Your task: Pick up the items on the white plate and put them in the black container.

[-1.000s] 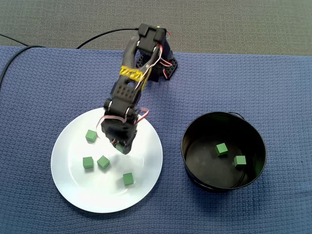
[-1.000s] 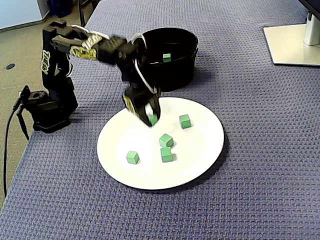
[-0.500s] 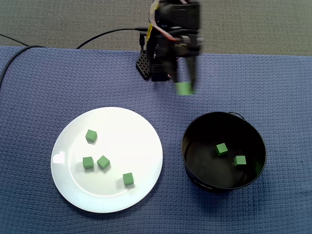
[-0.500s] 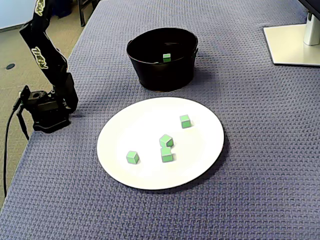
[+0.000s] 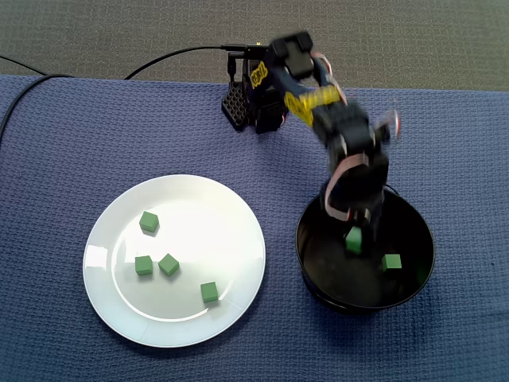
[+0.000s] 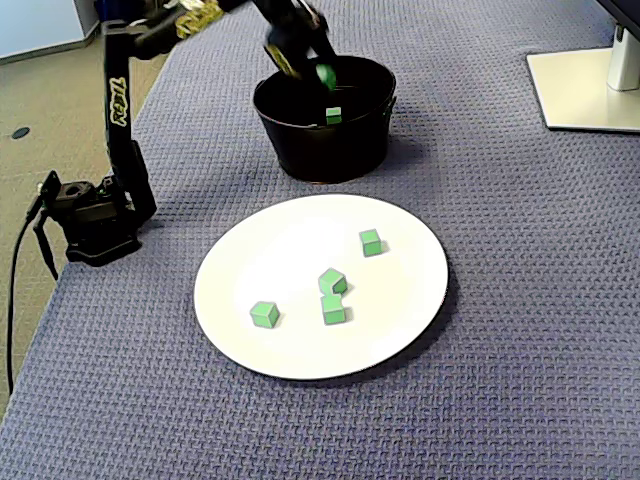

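In both fixed views my gripper (image 5: 355,232) (image 6: 322,70) hangs over the black container (image 5: 304,239) (image 6: 320,150), shut on a small green cube (image 5: 354,239) (image 6: 326,74). The cube is at about rim height, above the container's inside. Another green cube (image 5: 391,262) (image 6: 334,115) lies on the container floor; the arm hides part of the floor in one fixed view. The white plate (image 5: 215,207) (image 6: 250,260) holds several green cubes, among them one (image 5: 149,221) apart from a close pair (image 5: 156,265) (image 6: 333,295) and one (image 5: 209,292) near the rim.
The arm's base (image 5: 254,107) (image 6: 90,215) stands at the edge of the blue woven cloth, with a black cable (image 5: 171,56) trailing off it. A white stand foot (image 6: 585,90) sits at the cloth's far corner.
A second ago the gripper was down on the plate, shut on the cube. It has since lifted, swung across and come over the black container, still holding the cube.
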`<move>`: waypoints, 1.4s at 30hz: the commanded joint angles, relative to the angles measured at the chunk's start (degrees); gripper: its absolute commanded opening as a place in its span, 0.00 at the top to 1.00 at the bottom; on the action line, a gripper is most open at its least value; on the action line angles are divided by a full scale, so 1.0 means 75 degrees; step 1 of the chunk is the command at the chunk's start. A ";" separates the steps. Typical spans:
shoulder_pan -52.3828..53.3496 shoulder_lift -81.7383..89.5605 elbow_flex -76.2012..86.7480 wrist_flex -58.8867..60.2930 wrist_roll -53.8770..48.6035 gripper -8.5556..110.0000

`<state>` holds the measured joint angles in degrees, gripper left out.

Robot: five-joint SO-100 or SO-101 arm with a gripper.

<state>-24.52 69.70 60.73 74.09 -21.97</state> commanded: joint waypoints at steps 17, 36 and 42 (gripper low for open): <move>0.0645 0.1863 -0.3328 0.4441 -0.3984 0.59; 0.8777 0.3094 0.2801 0.0668 -1.1027 0.57; 0.9117 0.1406 0.2520 -0.0328 -1.1074 0.57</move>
<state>41.92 84.81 81.12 76.38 -103.97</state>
